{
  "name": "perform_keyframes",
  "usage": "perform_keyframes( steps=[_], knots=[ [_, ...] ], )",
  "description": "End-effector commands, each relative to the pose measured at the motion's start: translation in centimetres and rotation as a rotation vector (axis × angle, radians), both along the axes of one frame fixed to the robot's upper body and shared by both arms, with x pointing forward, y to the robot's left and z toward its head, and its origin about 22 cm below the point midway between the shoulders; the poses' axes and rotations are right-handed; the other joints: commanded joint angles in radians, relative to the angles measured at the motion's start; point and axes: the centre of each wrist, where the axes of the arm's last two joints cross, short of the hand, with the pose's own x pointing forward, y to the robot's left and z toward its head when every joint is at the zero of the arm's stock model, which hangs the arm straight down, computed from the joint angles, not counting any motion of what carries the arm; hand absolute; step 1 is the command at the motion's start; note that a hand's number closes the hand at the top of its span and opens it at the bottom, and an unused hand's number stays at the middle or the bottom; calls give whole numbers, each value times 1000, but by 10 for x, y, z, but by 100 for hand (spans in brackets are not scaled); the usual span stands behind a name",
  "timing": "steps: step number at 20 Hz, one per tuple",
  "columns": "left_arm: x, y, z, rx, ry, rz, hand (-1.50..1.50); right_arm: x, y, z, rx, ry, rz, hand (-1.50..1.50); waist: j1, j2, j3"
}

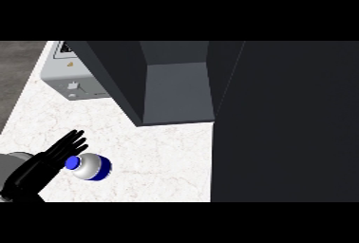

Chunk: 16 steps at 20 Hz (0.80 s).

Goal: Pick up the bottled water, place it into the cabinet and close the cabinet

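counter [157,156] bears bottled water [95,167] beside left hand [38,170] near edge.

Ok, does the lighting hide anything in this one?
Head view: the cabinet is almost black, its inside dim grey; the counter is bright and even, no glare; the bottled water and black left hand stand out against it.
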Motion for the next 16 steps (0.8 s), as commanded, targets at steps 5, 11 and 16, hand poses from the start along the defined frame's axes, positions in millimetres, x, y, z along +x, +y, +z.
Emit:
perform_keyframes(
  steps=[5,11,16],
  knots=[
    [28,-28,-53,-87,53,-77,-150,-5,-7,-6,-17,-13,-14,-150,18,3,-13],
    [51,-38,-67,-124,81,-75,-150,1,-1,-6,-7,15,-12,-150,23,6,-13],
    [39,-45,-85,-192,124,-113,-150,6,-8,-9,-22,-15,-23,-150,33,3,-11]
  ],
)
